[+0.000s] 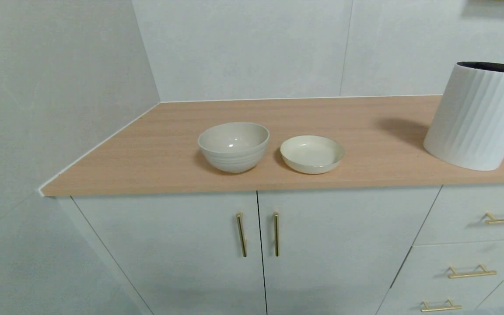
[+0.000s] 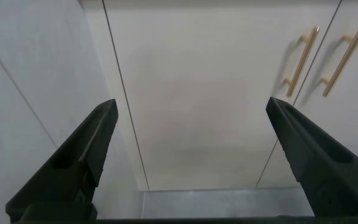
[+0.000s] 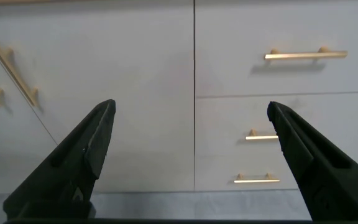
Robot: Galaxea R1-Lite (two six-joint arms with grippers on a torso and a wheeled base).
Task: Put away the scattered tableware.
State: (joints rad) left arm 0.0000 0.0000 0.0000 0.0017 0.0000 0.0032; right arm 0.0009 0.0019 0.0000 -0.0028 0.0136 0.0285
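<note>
Both pincers are spread wide and grasp nothing: the left gripper [image 2: 190, 104] faces white cabinet doors [image 2: 197, 124] with gold bar handles [image 2: 303, 59], and the right gripper [image 3: 190, 106] faces drawer fronts [image 3: 284, 87]. On the wooden countertop [image 1: 147, 153], near its front edge, a deep, ribbed, pale grey bowl [image 1: 233, 146] stands just beside a shallow cream dish [image 1: 312, 153] (not touching, both upright). Well to their right stands a tall white ribbed container [image 1: 479, 116], its dark inside not discernible.
</note>
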